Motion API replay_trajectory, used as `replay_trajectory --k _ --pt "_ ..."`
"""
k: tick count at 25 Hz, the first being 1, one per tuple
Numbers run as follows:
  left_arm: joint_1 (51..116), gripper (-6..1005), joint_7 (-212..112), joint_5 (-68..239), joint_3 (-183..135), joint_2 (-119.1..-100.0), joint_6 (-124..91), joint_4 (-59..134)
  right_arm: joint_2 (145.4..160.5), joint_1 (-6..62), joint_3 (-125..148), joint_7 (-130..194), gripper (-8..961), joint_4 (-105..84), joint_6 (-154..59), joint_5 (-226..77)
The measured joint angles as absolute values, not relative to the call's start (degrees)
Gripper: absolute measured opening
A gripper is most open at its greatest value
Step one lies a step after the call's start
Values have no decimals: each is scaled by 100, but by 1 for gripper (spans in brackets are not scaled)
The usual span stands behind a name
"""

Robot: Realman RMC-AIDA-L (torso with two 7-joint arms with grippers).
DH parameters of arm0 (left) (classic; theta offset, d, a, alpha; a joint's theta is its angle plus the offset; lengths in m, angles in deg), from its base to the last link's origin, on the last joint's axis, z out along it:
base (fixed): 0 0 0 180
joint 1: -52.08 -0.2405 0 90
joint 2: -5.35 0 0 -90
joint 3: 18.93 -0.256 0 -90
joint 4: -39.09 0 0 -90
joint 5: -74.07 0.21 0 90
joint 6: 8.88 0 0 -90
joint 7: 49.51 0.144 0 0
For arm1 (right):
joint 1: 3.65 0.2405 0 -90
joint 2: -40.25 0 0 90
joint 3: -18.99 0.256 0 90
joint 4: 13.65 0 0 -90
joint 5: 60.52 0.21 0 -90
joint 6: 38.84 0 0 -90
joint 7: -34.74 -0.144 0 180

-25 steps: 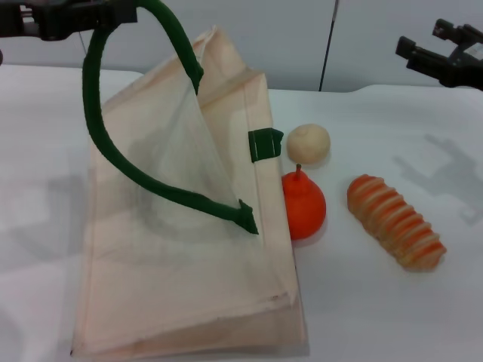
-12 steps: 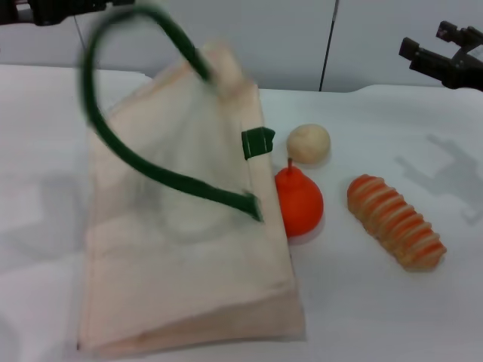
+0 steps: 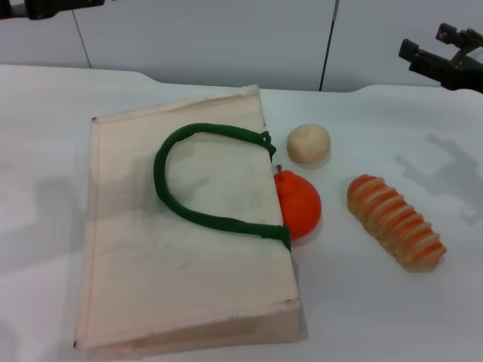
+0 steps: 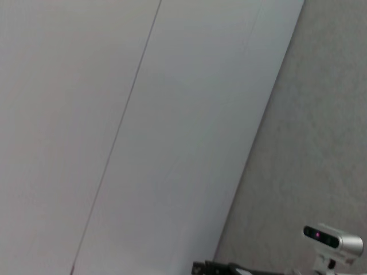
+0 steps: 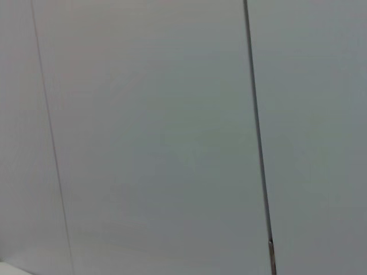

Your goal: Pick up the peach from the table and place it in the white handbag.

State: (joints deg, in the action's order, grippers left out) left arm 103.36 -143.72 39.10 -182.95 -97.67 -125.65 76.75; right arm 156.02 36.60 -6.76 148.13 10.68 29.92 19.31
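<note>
The white handbag (image 3: 181, 249) lies flat on the white table (image 3: 392, 317), with its dark green handle (image 3: 170, 192) lying loose on top of it. The peach is hidden; no pale pink ball shows in any view. My left gripper (image 3: 45, 7) is high at the far left edge, only partly in view, well above the bag and holding nothing. My right gripper (image 3: 441, 56) hangs open and empty in the air at the far right. The right wrist view shows only wall panels; the left one also shows a camera unit and part of a gripper.
An orange round fruit with a stem (image 3: 299, 204) touches the bag's right edge. A small cream ball (image 3: 309, 143) sits behind it. A striped orange and cream oblong item (image 3: 395, 222) lies further right.
The bag, held up by its handle a second ago, has dropped flat onto the table. The handle has come out of my left gripper, which has moved up. The right arm stayed still.
</note>
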Motion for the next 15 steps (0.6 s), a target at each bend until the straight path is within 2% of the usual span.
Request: replay_trajectory --k 5,8,15 --pt "10242 722 -13926 3428 -18293 -9956 -12416 7721 15600 3661 -676 15069 892 863 2883 2102" --pt "10184 721 -13465 3247 -18293 -10157 -12127 7816 15596 3662 -676 15123 892 820 2770 2138" --pt "9983 717 -12207 2559 -18286 -10844 -10987 8068 15606 3661 -671 15597 892 569 2626 2575"
